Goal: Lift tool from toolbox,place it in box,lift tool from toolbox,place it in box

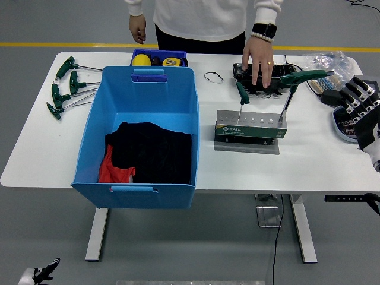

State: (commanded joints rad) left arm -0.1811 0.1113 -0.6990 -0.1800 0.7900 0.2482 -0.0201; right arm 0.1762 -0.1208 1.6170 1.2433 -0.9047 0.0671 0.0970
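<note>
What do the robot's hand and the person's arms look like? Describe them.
The robot's right hand is black, with jointed fingers bearing pale segments, on a white wrist section. The person wears white long sleeves, a black wristwatch and a ring on one hand.

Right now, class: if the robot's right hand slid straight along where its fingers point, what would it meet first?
Probably the long green tool handle above the tool stand; the right hand points up-left, though depth is unclear.

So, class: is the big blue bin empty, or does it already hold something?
Not empty. The blue bin holds crumpled black cloth with a red piece at its near left corner. No tools are visible inside it.
</note>
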